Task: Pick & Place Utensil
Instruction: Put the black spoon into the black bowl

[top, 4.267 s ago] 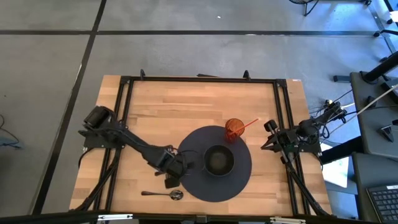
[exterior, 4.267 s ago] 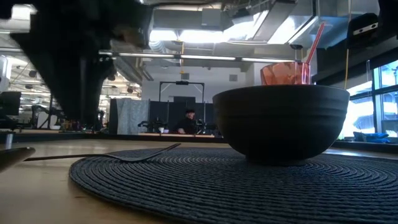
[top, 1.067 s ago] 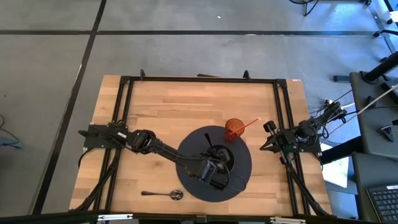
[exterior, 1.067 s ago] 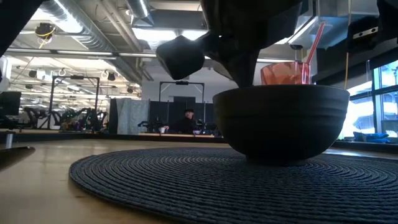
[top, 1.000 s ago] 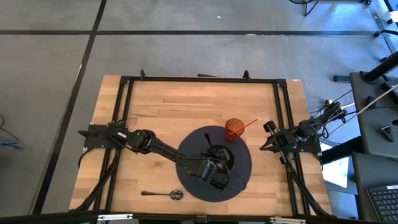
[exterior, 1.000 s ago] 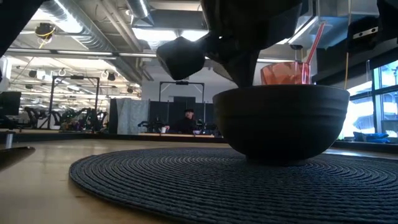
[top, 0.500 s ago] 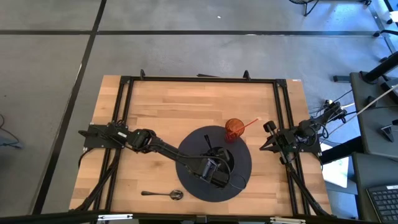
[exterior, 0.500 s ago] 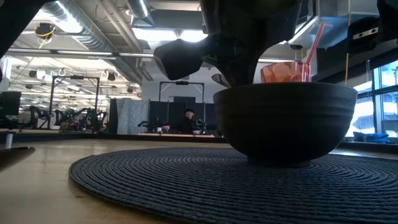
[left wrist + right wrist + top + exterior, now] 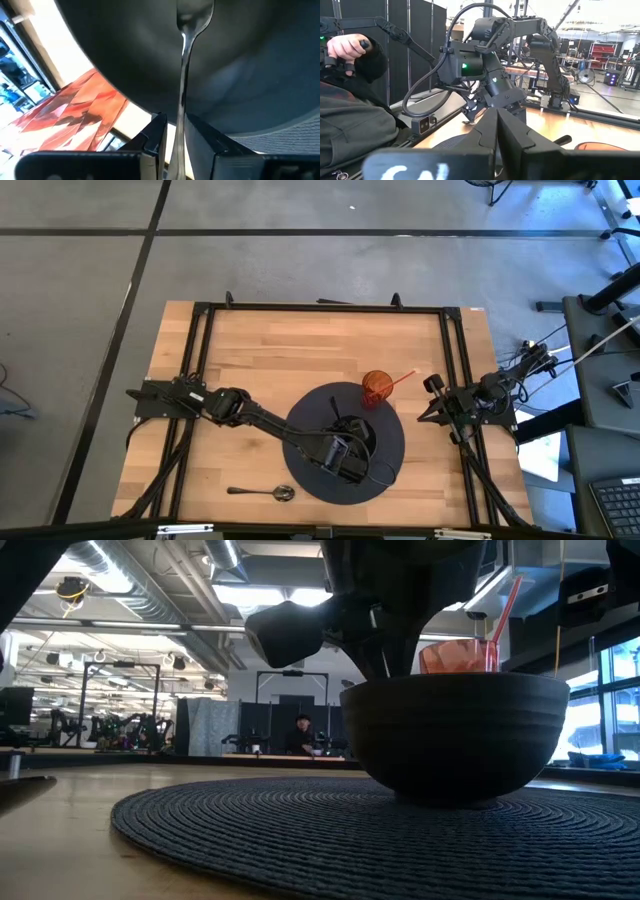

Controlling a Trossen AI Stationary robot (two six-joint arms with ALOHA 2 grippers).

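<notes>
A dark bowl [image 9: 355,435] stands on a round dark woven placemat [image 9: 385,470] near the table's middle. My left gripper [image 9: 345,445] reaches down over the bowl's far-left rim. In the left wrist view a metal fork [image 9: 182,85] runs from between the fingers of my left gripper [image 9: 176,120] down into the bowl [image 9: 250,75], its head low on the inner wall. The fingers stand slightly apart. My right gripper [image 9: 496,131] waits shut at the table's right edge. My left gripper has the fork's handle [image 9: 179,131] between its two fingers, which lie along it from above, slanting into the bowl. A thin gap shows between one finger [image 9: 156,134] and the handle. Whether the other finger [image 9: 202,137] touches it, I cannot tell.
An orange cup [image 9: 377,388] with a pink straw stands on the placemat's far edge, just behind the bowl. A metal spoon [image 9: 262,492] lies on the bare wood near the front edge, left of the placemat. A person sits beyond the table in the right wrist view.
The bowl has shifted slightly on the placemat under my left gripper, which has moved a little over its rim.
</notes>
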